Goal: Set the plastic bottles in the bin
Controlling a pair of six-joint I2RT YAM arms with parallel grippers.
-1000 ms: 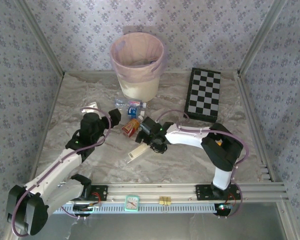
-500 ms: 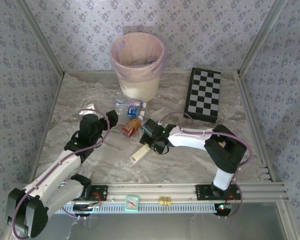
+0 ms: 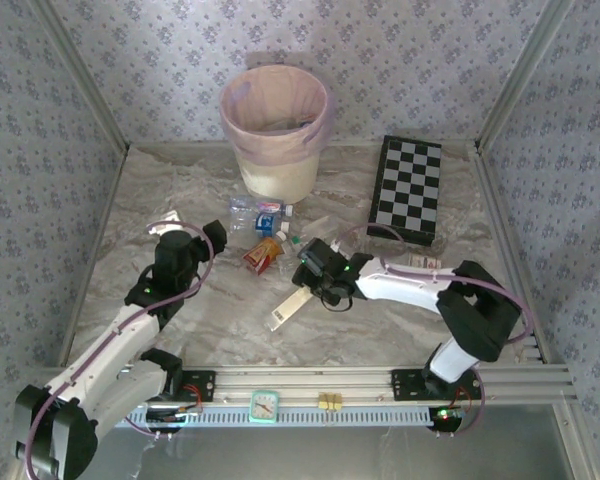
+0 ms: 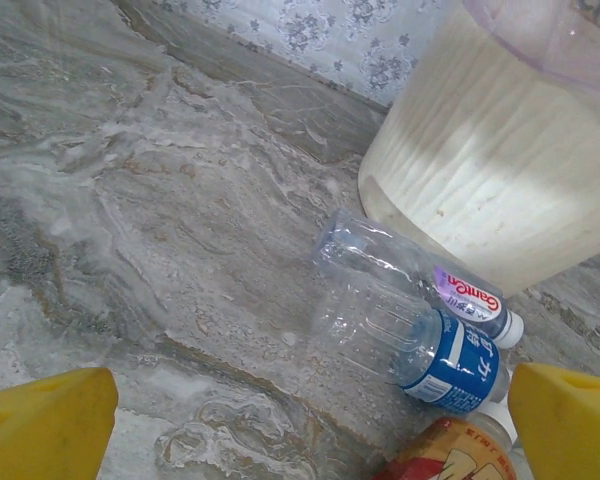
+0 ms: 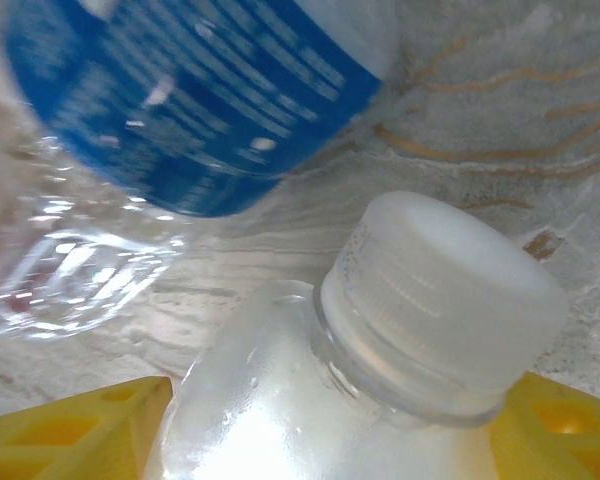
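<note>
Currently: right gripper (image 5: pixel 320 440), jaws clamped on clear white-capped plastic bottle (image 5: pixel 440 290), middle of marbled table (image 3: pixel 380 330); left gripper (image 4: pixel 305 425), jaws spread wide, empty; other clear plastic bottles (image 4: pixel 370 320) beside round cream pink-lined bin (image 3: pixel 275 170), far edge.

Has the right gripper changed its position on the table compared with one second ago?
Yes. The right gripper has shifted to the right, away from the orange-labelled bottle and nearer the checkerboard, gripping a white-capped bottle.

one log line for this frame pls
right gripper: shut on white-capped bottle | left gripper: open, empty | bin: upright | clear bottles: lying beside bin
</note>
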